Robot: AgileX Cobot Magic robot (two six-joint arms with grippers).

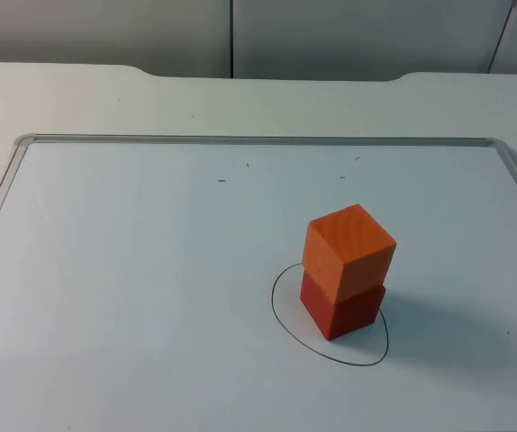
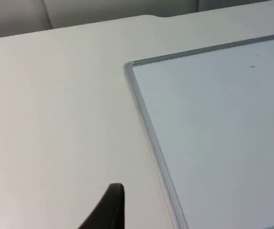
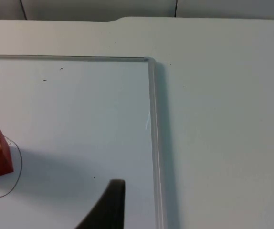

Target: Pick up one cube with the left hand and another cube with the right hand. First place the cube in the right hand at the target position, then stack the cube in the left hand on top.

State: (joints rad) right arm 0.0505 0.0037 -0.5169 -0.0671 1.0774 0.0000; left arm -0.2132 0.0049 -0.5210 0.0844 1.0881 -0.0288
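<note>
Whiteboard [image 1: 150, 270], framed by a pale rim and laid flat on the white table [image 1: 78, 99], is backed by the grey partition wall [image 1: 331, 36]. An orange cube [image 1: 349, 250] is stacked on a red cube [image 1: 341, 310], slightly twisted, inside a drawn oval [image 1: 281, 317]. The right gripper [image 3: 109, 205] is seen over the board near its rim, well apart from the stack; the left gripper [image 2: 107, 210] waits over bare table beside the board's corner. One fingertip of each is visible, so finger spread cannot be told.
</note>
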